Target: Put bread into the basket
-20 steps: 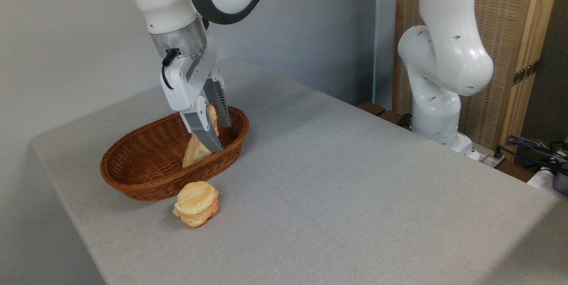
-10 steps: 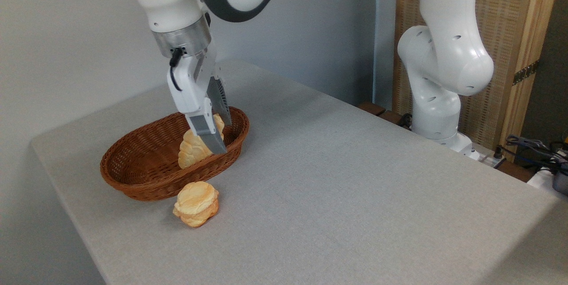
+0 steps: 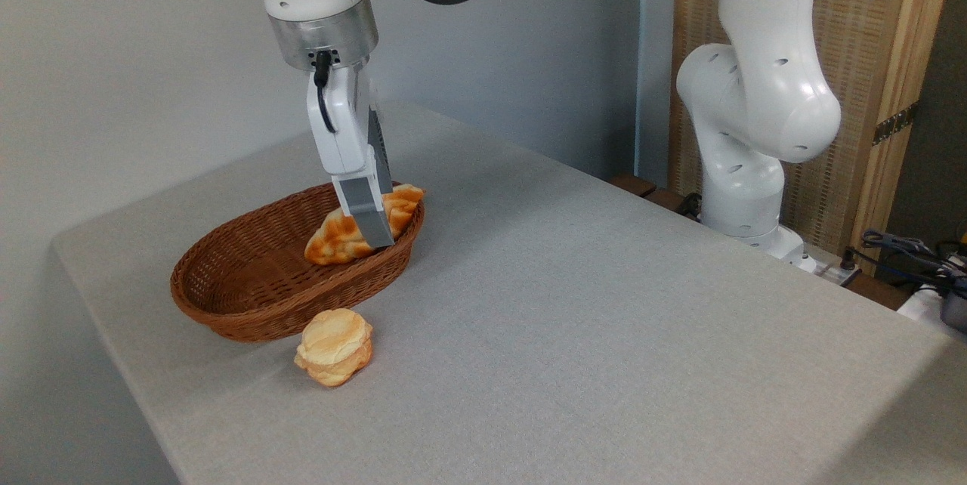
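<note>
The bread (image 3: pixel 355 230) is between the fingers of the pincer (image 3: pixel 375 227), though whether they press it cannot be told; its right tip is laid over the basket (image 3: pixel 249 285) rim; open surface (image 3: pixel 604 319) is seen rightward.

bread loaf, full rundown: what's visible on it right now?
The bread is a long braided loaf, pale golden with orange-brown toasted patches. It lies tilted across the right end of the basket, its lower end inside, its upper pointed end resting on the rim. The gripper straddles its middle, hiding that part; whether the fingers actually press it cannot be told.
</note>
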`<action>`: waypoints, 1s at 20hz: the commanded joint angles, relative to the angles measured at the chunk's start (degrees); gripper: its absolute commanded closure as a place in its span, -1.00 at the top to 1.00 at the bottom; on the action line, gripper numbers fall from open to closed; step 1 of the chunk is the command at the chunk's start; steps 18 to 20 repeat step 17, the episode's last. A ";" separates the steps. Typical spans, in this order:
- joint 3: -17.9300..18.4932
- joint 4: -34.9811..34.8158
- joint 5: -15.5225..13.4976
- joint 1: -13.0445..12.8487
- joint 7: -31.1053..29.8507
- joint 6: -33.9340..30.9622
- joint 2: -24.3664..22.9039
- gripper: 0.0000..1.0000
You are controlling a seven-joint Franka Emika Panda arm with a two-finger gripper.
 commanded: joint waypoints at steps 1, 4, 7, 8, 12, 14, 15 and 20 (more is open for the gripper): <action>1.22 0.89 -0.48 -0.37 -3.02 0.10 0.81 1.00; 1.93 0.89 1.54 -0.37 -14.43 3.26 0.99 1.00; 2.71 0.89 4.53 -0.28 -23.67 5.80 1.16 1.00; 3.85 0.89 4.54 -0.37 -25.26 6.77 1.25 1.00; 7.37 0.89 4.54 -0.37 -27.74 8.80 1.69 1.00; 7.73 0.89 4.54 -0.37 -27.74 8.80 1.69 1.00; 7.73 0.89 4.62 -0.37 -27.74 8.89 1.78 1.00; 7.73 0.89 4.54 -0.37 -27.65 9.07 1.95 1.00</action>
